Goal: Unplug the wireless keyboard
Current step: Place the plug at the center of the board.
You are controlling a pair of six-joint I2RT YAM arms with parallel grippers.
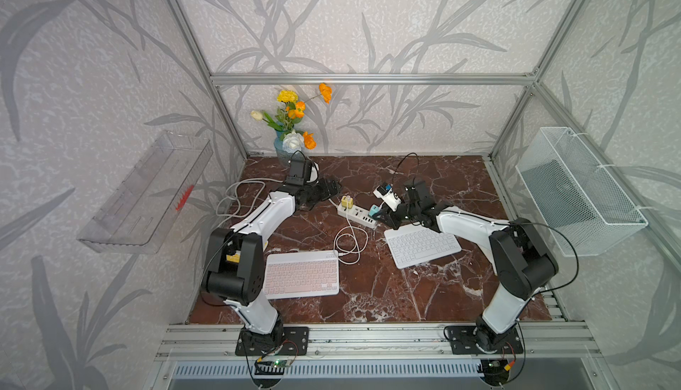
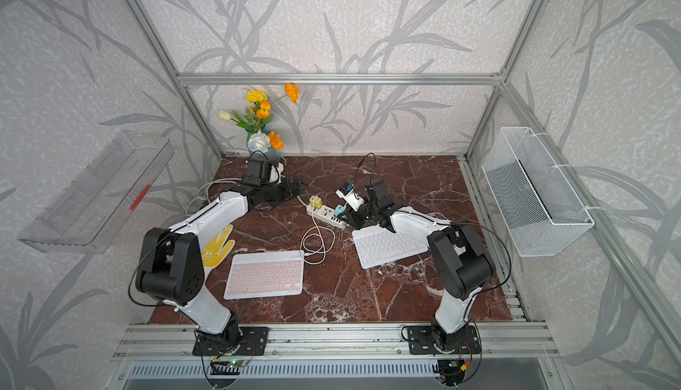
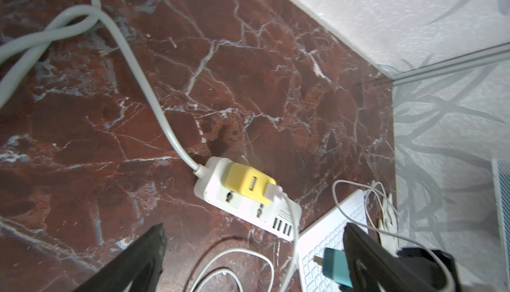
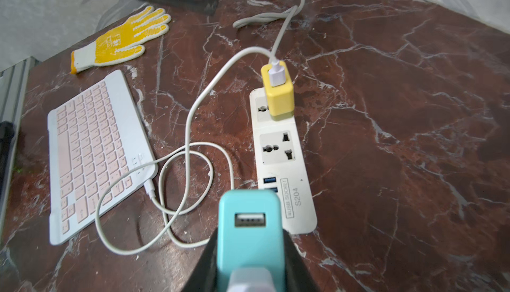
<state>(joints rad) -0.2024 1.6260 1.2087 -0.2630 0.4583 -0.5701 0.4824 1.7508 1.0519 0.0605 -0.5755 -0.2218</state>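
Care above all: hold the teal adapter (image 4: 249, 221) pinched in the right fingers (image 4: 296, 265), lifted clear of the USB end of the power strip (image 4: 278, 149), near the white keyboard (image 1: 423, 248) on the bench (image 1: 405, 296); draw away gently. Leave left fingers (image 3: 138, 260) spread wide, empty, beside the strip's yellow adapter (image 3: 249, 184).

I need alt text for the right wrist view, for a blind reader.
A teal charger, clamped in the jaws of the right gripper, fills the foreground above a power strip. A yellow charger is plugged into the strip, and its white cable loops across the marble table to a pink keyboard; a yellow glove lies beyond.
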